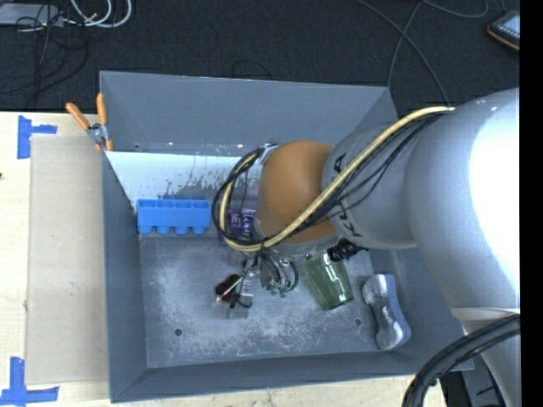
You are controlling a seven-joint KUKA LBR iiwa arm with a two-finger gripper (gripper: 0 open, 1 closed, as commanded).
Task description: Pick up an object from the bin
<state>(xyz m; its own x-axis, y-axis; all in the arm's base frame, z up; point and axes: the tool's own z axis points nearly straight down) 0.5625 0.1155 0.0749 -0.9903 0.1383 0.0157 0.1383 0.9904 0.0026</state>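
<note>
Now the arm point(441, 185) reaches in from the right, wrist bent down at the bin's point(127, 312) middle, jaws beside one small black-and-red thing point(227, 290); whether they are apart, I cannot tell. One blue block point(174, 217), one greenish bottle point(327, 281) and one grey piece point(384, 312) lie around.

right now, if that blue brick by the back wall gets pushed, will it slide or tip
The blue brick looks rigid, probably light plastic. It lies long and low on the bin floor, so likely slides, not tips.
</note>
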